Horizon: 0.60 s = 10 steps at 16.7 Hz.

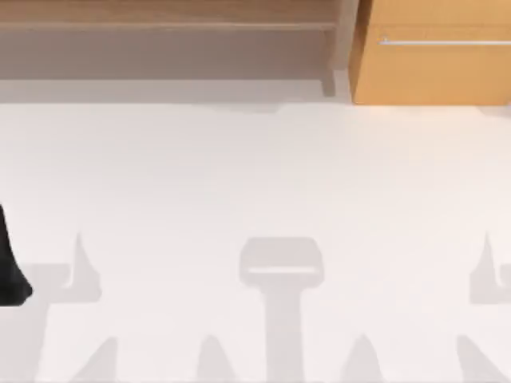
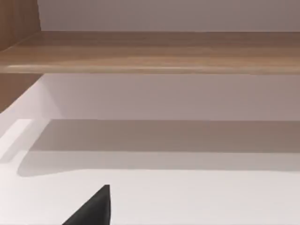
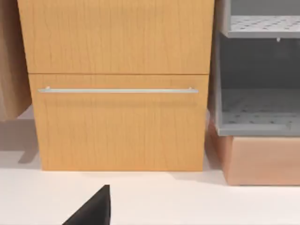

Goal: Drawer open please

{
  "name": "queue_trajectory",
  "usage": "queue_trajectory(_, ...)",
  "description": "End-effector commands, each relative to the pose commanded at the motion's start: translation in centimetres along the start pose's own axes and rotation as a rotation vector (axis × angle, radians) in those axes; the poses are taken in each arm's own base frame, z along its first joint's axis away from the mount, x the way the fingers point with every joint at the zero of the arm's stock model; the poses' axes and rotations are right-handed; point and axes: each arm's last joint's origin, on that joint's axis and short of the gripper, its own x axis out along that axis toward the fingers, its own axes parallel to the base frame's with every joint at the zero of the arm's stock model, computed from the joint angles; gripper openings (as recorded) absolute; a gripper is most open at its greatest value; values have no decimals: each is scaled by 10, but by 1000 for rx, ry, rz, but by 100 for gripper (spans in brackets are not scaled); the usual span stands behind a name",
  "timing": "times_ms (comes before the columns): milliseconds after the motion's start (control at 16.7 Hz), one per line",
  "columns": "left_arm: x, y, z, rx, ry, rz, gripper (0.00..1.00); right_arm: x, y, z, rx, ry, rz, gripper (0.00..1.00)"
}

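The drawer (image 1: 435, 72) stands at the table's back right, an orange-tan wooden box with a thin silver bar handle (image 1: 447, 41). In the right wrist view its lower front (image 3: 117, 131) sits flush under the upper panel, closed, with the handle (image 3: 117, 90) running across it. A dark part of my right gripper (image 3: 93, 211) pokes in low in that view, well short of the drawer and touching nothing. My left arm (image 1: 12, 271) rests at the table's left edge. Its gripper (image 2: 93, 211) faces the shelf unit from a distance.
A duller brown wooden shelf unit (image 1: 168, 24) runs along the back left, and its board (image 2: 150, 51) spans the left wrist view. A grey perforated rack (image 3: 258, 108) on a tan block (image 3: 262, 159) stands close beside the drawer. The white table (image 1: 255, 183) stretches in front.
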Motion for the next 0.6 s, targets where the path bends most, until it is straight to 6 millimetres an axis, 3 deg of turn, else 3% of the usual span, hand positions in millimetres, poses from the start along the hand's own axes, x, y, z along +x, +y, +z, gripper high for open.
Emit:
queue_trajectory(240, 0, 0, 0, 0, 0, 0, 100, 1, -2, 8, -1, -15, 3, 100)
queue_trajectory(600, 0, 0, 0, 0, 0, 0, 100, 23, -20, 53, -9, -26, 3, 100)
